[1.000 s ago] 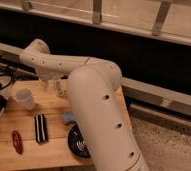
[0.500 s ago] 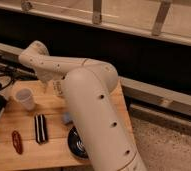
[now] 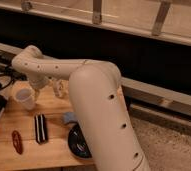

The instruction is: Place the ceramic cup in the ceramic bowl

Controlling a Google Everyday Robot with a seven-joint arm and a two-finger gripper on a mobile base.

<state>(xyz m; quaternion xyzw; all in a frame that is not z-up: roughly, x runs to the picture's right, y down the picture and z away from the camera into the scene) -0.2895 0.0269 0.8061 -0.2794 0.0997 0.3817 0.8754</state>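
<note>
The ceramic cup (image 3: pixel 25 98) is a small plain white cup standing upright on the left of the wooden table (image 3: pixel 54 150). My gripper (image 3: pixel 39 92) hangs from the bent white arm just right of the cup's rim, very close to it. The ceramic bowl (image 3: pixel 78 143) is black and glossy and sits at the table's front right. My arm's large white link covers its right part.
A small blue-grey sponge (image 3: pixel 69 118) lies just behind the bowl. A black ribbed object (image 3: pixel 40 128) and a red object (image 3: pixel 16 141) lie in front of the cup. A slim white bottle (image 3: pixel 59 89) stands right of the gripper. Dark gear sits at the left edge.
The arm has shifted slightly, bringing the gripper a little lower beside the cup. The cup and bowl have not moved.
</note>
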